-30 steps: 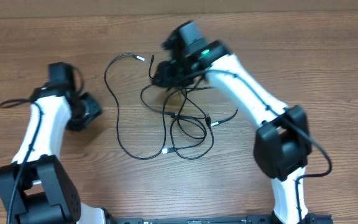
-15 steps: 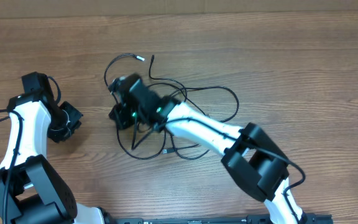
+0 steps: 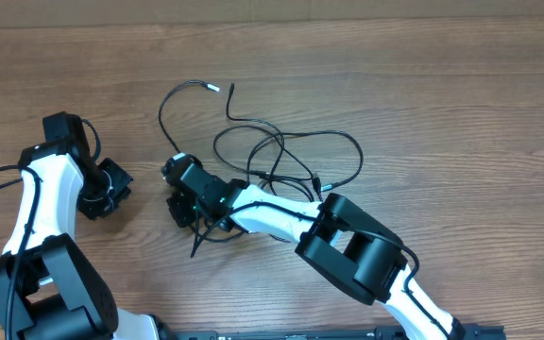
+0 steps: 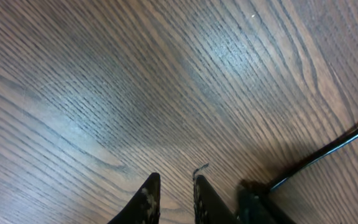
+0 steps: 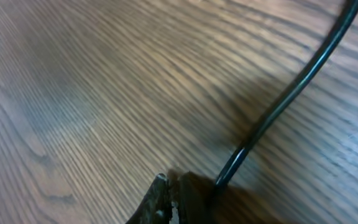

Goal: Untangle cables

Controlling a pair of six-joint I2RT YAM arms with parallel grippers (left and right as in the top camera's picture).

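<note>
Cables [image 3: 279, 151] lie tangled, partly under the white arm [image 3: 272, 212]; right end effector [image 5: 171, 186] shut; left end effector [image 4: 174, 183] slightly ajar, empty.

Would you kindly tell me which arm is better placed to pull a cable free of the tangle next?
Right. The right fingers are shut at the edge of the cables, with one cord beside them. The left fingers hang over bare table, apart from the cables.
</note>
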